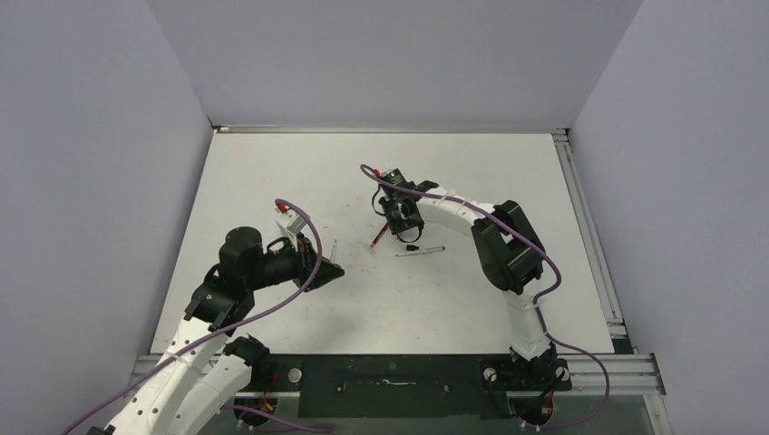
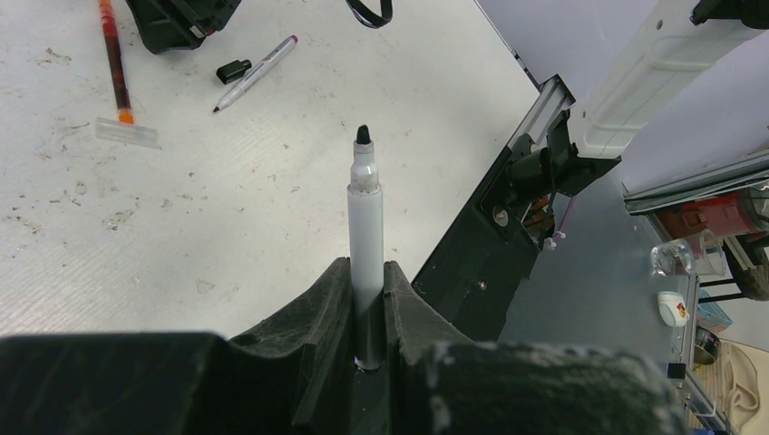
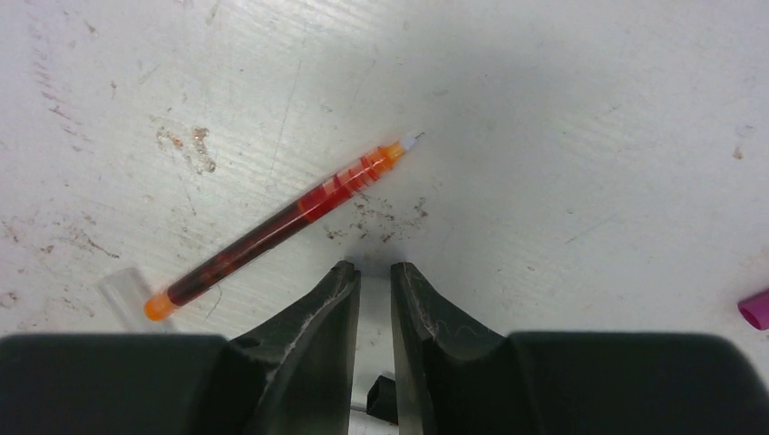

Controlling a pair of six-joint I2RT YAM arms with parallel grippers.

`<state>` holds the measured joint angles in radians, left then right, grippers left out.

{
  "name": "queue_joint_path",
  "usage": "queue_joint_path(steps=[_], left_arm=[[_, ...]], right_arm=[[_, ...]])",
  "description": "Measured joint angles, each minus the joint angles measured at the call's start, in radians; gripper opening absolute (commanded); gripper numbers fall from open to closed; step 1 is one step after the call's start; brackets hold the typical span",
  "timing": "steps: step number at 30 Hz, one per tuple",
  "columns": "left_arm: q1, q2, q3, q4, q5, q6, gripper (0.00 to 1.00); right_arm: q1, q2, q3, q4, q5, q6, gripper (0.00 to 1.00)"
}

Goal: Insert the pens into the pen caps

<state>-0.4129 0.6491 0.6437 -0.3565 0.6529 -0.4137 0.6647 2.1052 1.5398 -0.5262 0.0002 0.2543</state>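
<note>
**Clerk:** Entry one, left side?

**Me:** My left gripper [image 2: 367,272] is clamped on the grey-white pen [image 2: 366,213]. I hold it low on the barrel, so the bare black tip stands clear of my fingers, free, I judge, to meet a cap. Its long axis runs straight out along my fingers, tip pointing away from me, above the table [image 2: 272,227].

**Clerk:** Entry two, right side?

**Me:** My right gripper [image 3: 374,272] has its fingers drawn together. It hangs just beside the red pen [image 3: 281,222], not on it. Something small and dark shows low in the gap, but I cannot tell what it is or whether I grip it.

**Clerk:** Entry three, the red pen's lie?

**Me:** Flat on the table, slanted across my right wrist view. The white tip is at the upper right and the orange tail at the lower left, by the clear cap [image 3: 127,290], so the cap sits at the wrong end for capping.

**Clerk:** Remaining stock?

**Me:** One white pen [image 2: 258,71] lying flat, with the black cap [image 2: 233,70] just beside it, off the pen.
</note>
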Motion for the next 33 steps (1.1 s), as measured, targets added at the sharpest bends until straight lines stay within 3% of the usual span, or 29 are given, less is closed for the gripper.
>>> queue_joint_path(steps=[8, 17, 23, 33], left_arm=[[-0.01, -0.006, 0.0, -0.001, -0.01, 0.0, 0.0], [-0.011, -0.006, 0.0, -0.007, -0.013, 0.0, 0.0], [-0.011, -0.003, 0.0, -0.007, -0.013, 0.0, 0.0], [-0.014, 0.001, 0.0, -0.007, -0.012, 0.0, 0.0]], right_arm=[[-0.003, -0.004, 0.0, -0.001, 0.046, 0.054, 0.47], [-0.003, -0.082, -0.011, -0.053, 0.037, -0.06, 0.61], [-0.003, -0.179, -0.08, -0.059, 0.01, -0.162, 0.63], [-0.002, -0.204, -0.174, -0.076, -0.023, -0.296, 0.6]])
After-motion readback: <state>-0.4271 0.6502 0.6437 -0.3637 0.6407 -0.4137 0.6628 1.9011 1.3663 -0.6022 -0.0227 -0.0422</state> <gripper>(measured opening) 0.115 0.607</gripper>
